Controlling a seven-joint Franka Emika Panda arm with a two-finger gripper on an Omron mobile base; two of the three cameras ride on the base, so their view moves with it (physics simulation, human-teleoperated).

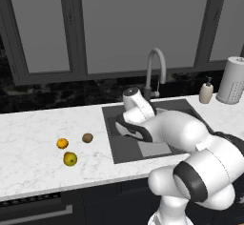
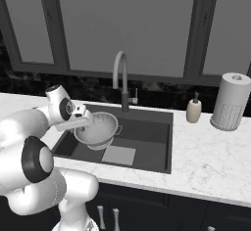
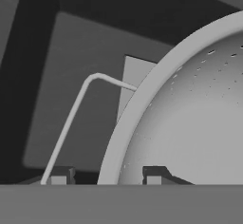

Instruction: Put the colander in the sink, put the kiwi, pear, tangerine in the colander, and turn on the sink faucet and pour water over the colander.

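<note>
Over the sink (image 2: 157, 127), arm bent low, tool (image 3: 107, 175) open around the tilted colander (image 2: 98, 129) rim.

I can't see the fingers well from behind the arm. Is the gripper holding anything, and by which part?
The gripper holds nothing; it is open around the colander's rim, one finger inside and one outside, over the sink.

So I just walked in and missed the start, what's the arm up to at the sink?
The gripper is open around the rim of the colander, one finger inside and one outside, with the colander tilted in the sink by the faucet. The kiwi, tangerine and pear lie on the counter left of the sink, not yet moved.
</note>
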